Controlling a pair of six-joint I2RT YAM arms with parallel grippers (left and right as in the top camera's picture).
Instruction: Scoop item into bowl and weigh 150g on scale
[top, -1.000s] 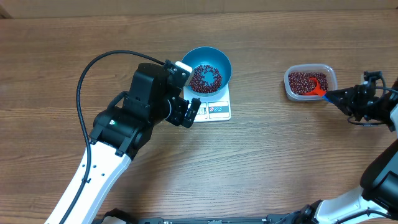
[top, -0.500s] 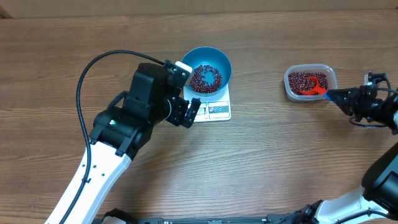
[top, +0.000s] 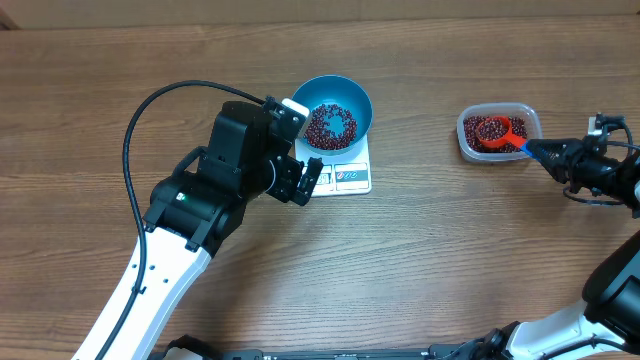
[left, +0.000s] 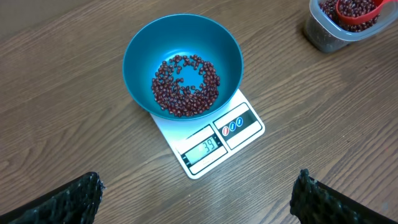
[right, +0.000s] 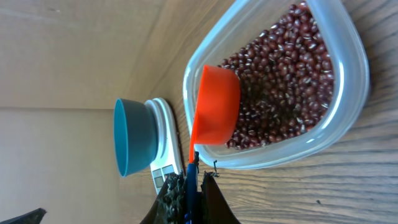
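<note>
The bowl (top: 361, 102) is set on the scale (top: 352, 178) just above the centre of the overhead frame. The scale's rear part is covered by it. The display (left: 204, 148) at the front edge is left uncovered, and 39 is shown on it. A thin, ring-shaped layer of beans (left: 185, 84) is spread over the bowl's bottom.

The left end effector (top: 302, 181) is held above the bench (top: 450, 260) at the scale's lower left corner in the overhead view. Its fingers (left: 71, 198) are spread wide, with nothing between them.

At the right of the overhead frame a clear tub (top: 537, 122) is placed, well apart from the scale, and more beans are kept in it. An orange-red scoop (top: 492, 130), filled with beans, is held over the tub. Its blue handle (right: 191, 168) is passed over the tub's lower right rim and is pinched by the right end effector (top: 552, 155), whose fingers are pressed together on it. Whether the scoop is touching the beans beneath it cannot be told.
</note>
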